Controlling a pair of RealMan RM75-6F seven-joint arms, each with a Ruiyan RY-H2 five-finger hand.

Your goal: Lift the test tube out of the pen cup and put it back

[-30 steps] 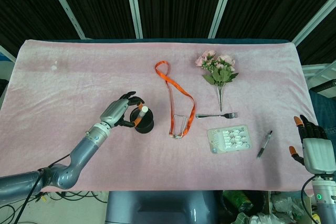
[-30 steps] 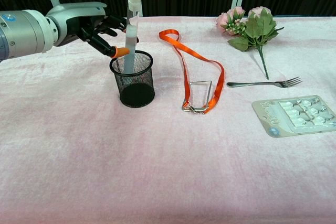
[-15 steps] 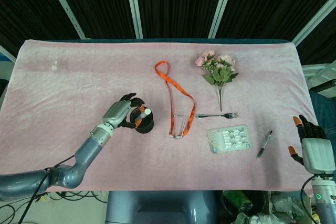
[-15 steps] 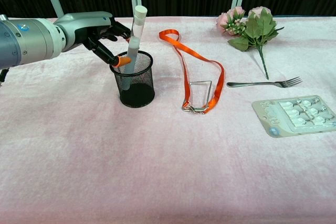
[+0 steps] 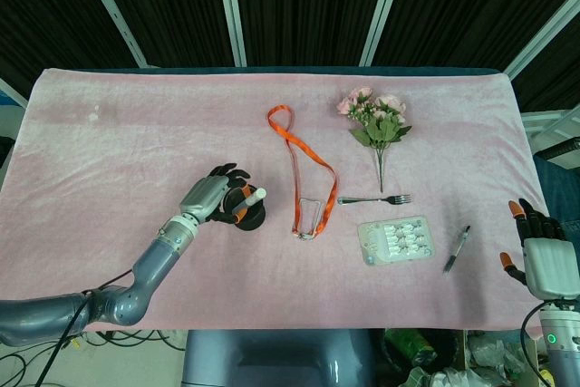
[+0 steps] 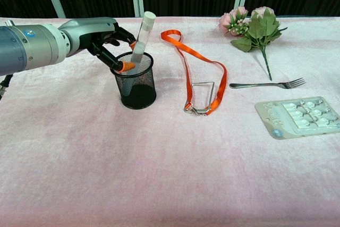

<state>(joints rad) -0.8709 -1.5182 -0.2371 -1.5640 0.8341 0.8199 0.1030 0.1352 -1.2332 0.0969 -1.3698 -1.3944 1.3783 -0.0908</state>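
A black mesh pen cup stands on the pink cloth left of centre. A clear test tube with a white cap sits deep in the cup, leaning to the right, its upper part sticking out. My left hand is at the cup's left rim, and its orange-tipped fingers pinch the tube just above the rim. From above, the left hand covers the left side of the cup, and the tube's cap pokes out. My right hand hovers over the table's right edge, fingers apart, empty.
An orange lanyard with a metal clip lies just right of the cup. Further right are a fork, a bunch of flowers and a blister pack. A pen lies near the right front edge.
The left hand has come down with the test tube, which now sits deeper in the cup and leans further right. The right hand has barely moved.
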